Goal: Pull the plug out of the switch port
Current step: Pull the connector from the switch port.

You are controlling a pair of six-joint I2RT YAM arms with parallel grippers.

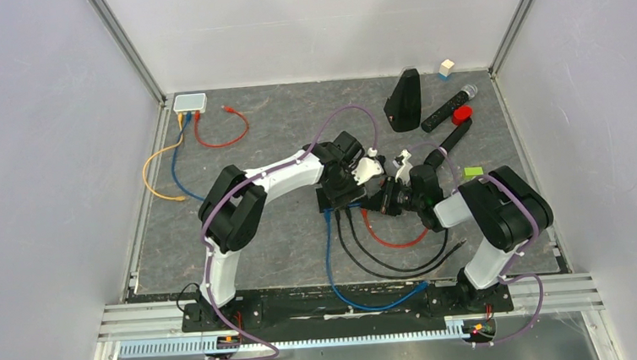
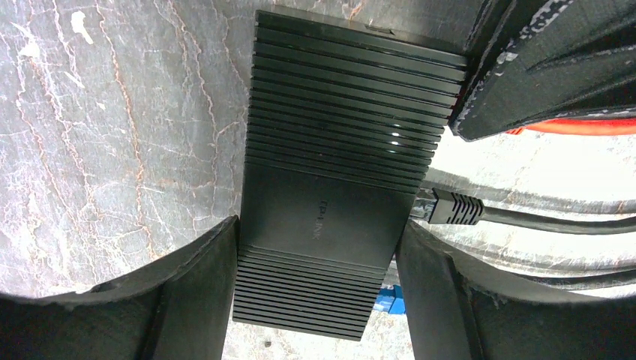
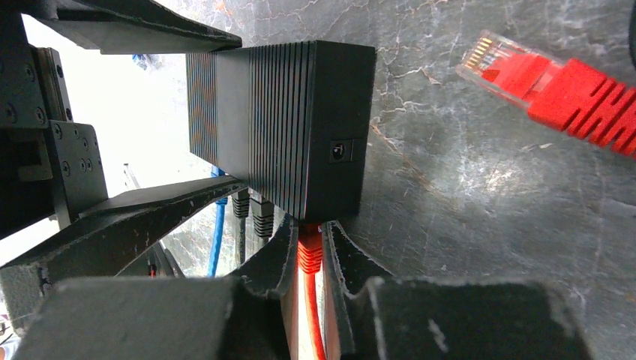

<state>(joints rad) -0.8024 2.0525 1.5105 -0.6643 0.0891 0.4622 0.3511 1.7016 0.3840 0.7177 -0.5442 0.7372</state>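
Note:
The black ribbed switch [image 1: 339,197] lies mid-table; it also shows in the left wrist view [image 2: 330,187] and the right wrist view [image 3: 285,127]. My left gripper [image 2: 319,247] is shut on the switch, one finger on each long side. My right gripper [image 3: 309,251] is shut on the red plug [image 3: 309,255], whose boot sits against the switch's port face. In the top view the right gripper [image 1: 378,203] is at the switch's right end. Two black plugs [image 3: 255,211] and a blue cable [image 3: 217,225] sit in neighbouring ports.
A loose red plug [image 3: 555,82] lies on the mat beside the switch. A white switch [image 1: 189,102] with orange, blue and red cables sits back left. A black wedge [image 1: 403,99], a black microphone-like stick [image 1: 448,107] and a red cap [image 1: 461,115] stand back right.

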